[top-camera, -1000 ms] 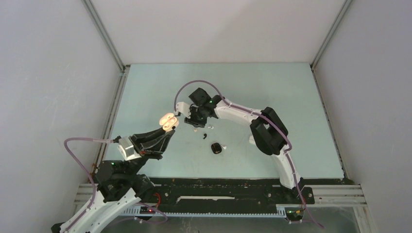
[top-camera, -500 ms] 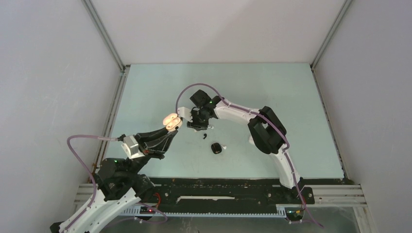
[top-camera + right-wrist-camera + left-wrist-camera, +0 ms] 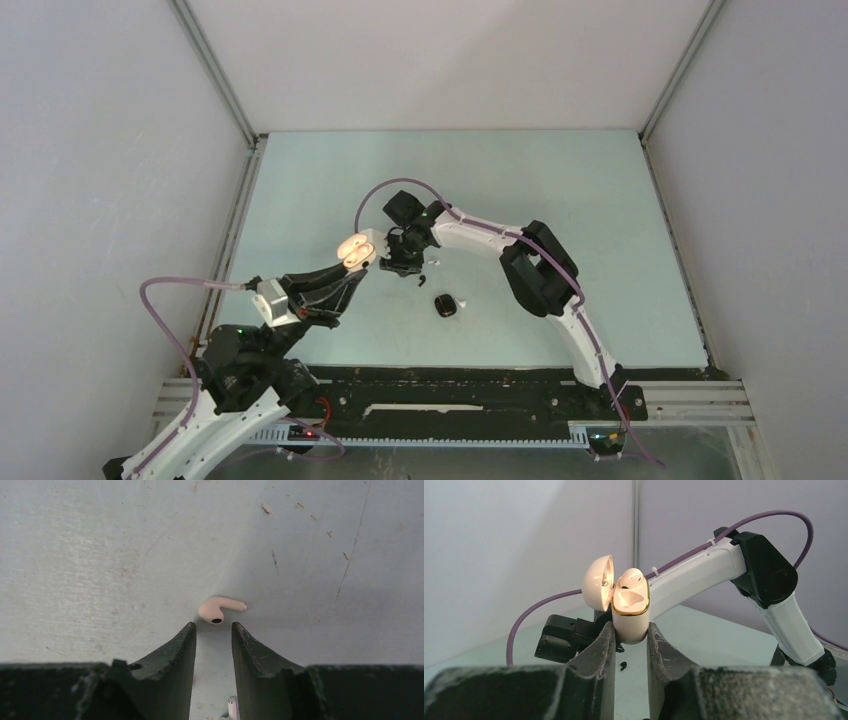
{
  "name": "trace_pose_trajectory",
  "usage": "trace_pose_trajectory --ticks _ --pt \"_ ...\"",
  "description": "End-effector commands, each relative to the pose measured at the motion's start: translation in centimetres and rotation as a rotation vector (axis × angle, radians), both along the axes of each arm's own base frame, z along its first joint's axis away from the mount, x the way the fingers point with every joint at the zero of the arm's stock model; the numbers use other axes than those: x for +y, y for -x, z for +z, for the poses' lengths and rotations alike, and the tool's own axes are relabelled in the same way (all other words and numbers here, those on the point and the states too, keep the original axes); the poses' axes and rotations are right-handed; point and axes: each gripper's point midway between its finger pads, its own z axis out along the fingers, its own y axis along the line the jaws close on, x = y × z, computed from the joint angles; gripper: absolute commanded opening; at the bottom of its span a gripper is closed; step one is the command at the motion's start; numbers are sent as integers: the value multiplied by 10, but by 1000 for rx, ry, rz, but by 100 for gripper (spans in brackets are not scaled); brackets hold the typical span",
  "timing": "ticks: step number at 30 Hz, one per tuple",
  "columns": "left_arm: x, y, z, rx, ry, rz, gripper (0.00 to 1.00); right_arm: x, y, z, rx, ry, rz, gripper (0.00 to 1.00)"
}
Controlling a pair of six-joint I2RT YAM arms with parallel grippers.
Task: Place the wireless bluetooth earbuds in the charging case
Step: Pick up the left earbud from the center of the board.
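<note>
Two grippers logged. Left gripper [image 3: 630, 630] was clamped on the base of the pale charging case [image 3: 629, 607], held upright off the table [image 3: 560, 190], with its lid hinged open toward 9 o'clock. Right gripper [image 3: 213, 630] pointed down at the table, jaws parted and gripping nothing. One beige earbud [image 3: 218, 611] lay at 12 o'clock, just beyond its fingertips. Black case [image 3: 445, 305] sat at 4 o'clock from the right gripper in the top view.
</note>
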Motion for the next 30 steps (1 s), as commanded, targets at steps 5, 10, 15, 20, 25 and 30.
trace_pose_trajectory --ticks 5,10,15,20,25,30 --pt "1 4 9 -30 6 -11 0 6 1 -3 29 2 2 36" --pt "2 6 11 -33 10 -12 0 7 -3 6 6 -13 3 37" --pt "2 6 12 -35 5 -14 0 5 -2 19 -79 -11 72 37" --pt "3 8 16 -38 5 -20 0 2 -13 29 -131 1 101 37" --pt "5 11 20 -37 6 -24 0 11 -30 47 -71 -71 49 36" --pt "4 13 22 -30 17 -36 0 29 -37 51 -31 -124 16 36"
